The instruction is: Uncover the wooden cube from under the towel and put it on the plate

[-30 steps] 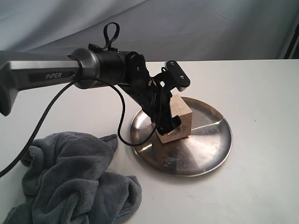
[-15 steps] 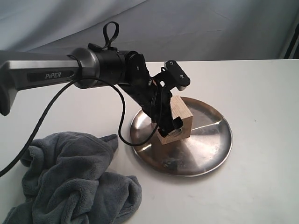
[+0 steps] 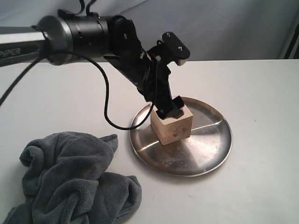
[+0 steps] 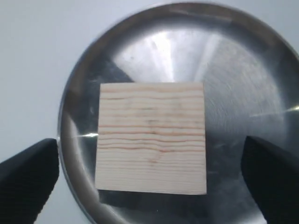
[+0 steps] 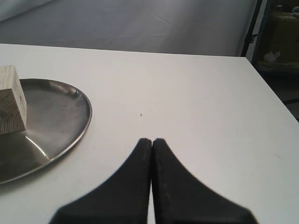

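Wooden cube (image 3: 172, 128) flat on the round steel plate (image 3: 205, 140), grain face up, right beneath the left pincer (image 3: 170, 112) and centred between its two fingers. Left pincer spread wide, gripping nothing: in the left wrist view, bare plate on show between each dark fingertip (image 4: 28, 179) and the nearest side of the cube. From the exterior view, fingertips just over the cube's top face; touching or not, impossible to tell. Plate itself on the white bench (image 3: 261, 93), under and around the same pincer. Dark grey plush towel (image 3: 74, 182) crumpled in a heap on the bench, well apart from the left pincer, close to the plate's rim but not touching it. Right pincer (image 5: 152, 142) closed, fingers pressed together tip to tip with nothing between them, above bare bench, plate and cube ahead of it and off to one side.
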